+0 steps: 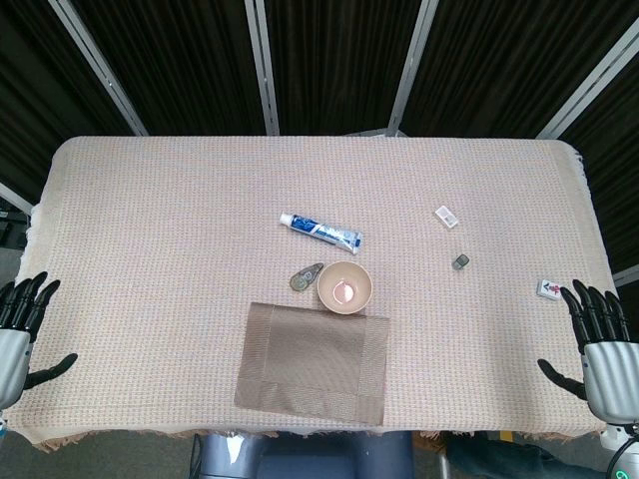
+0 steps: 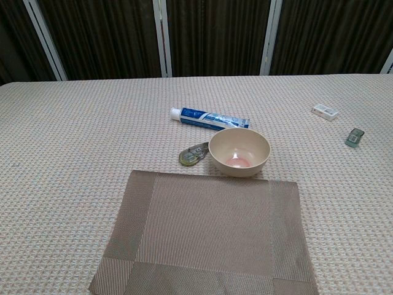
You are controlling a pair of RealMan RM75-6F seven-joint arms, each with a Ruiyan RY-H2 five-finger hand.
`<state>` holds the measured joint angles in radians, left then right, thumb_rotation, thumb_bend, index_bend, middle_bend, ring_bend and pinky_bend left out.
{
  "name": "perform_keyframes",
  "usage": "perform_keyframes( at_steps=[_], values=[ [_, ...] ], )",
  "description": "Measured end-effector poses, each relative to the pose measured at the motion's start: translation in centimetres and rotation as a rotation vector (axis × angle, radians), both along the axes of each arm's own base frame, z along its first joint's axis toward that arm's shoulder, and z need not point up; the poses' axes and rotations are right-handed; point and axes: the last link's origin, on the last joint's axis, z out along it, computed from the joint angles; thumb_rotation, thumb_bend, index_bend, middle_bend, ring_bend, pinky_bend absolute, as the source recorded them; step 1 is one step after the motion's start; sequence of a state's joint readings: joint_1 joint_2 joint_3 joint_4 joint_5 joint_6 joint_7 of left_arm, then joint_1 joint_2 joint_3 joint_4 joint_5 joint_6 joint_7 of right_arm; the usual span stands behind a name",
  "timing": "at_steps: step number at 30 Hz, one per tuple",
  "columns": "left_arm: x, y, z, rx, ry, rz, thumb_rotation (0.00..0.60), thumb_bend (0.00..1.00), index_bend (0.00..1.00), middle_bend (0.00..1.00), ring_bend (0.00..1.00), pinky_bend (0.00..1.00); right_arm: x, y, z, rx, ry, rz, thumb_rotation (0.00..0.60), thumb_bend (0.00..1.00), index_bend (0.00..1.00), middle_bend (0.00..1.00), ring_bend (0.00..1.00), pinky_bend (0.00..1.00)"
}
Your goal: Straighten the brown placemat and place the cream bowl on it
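— Placemat [image 1: 313, 362] first: where does it lie?
— Brown, flat on the desk [image 1: 150, 249] at the middle of the near edge, turned a little so its sides run slightly off square with that edge.
— And the bowl [image 1: 345, 287]?
— Cream, upright, on the cloth just beyond the placemat's far edge, toward its right end. In the chest view its base sits right at that edge; I cannot tell whether it overlaps.
— Anything close to it?
— A small grey-green tape dispenser [image 1: 304, 277] just to its left, and a blue-and-white tube [image 1: 321, 231] lying further back. Toward the right edge sit a white eraser [image 1: 445, 216], a small dark clip [image 1: 460, 261] and a game tile [image 1: 549, 289].
— The hands?
— Left hand [image 1: 20, 324] hovers at the near left corner, fingers spread, holding nothing. Right hand [image 1: 599, 349] at the near right corner — fingers likewise apart and empty, just near the tile, not touching it.
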<state>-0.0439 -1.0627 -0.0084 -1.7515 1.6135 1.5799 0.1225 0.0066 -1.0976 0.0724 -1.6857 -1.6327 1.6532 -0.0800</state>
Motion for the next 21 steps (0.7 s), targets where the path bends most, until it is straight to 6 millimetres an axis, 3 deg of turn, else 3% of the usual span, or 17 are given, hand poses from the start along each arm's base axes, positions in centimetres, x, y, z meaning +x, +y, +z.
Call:
perform_keyframes(
  at_steps=[12,17,21],
  values=[
    [0.1,0.3,0.1,-0.001,-0.008,-0.002,0.600,0.00,0.00,0.00,0.00,0.00,0.1,-0.7,-1.4,0.071,0.016,0.008,0.600,0.00,0.00,0.00,0.00,0.00],
    [-0.2,0.8,-0.2,-0.005,-0.002,0.014,0.600,0.00,0.00,0.00,0.00,0.00,0.8,-2.9,-3.3,0.175,0.070,0.047,0.600,0.00,0.01,0.00,0.00,0.00],
    [-0.4,1.4,-0.5,-0.010,0.010,0.028,0.600,0.00,0.00,0.00,0.00,0.00,2.3,-5.7,-5.7,0.298,0.110,0.107,0.600,0.00,0.11,0.00,0.00,0.00]
  ],
)
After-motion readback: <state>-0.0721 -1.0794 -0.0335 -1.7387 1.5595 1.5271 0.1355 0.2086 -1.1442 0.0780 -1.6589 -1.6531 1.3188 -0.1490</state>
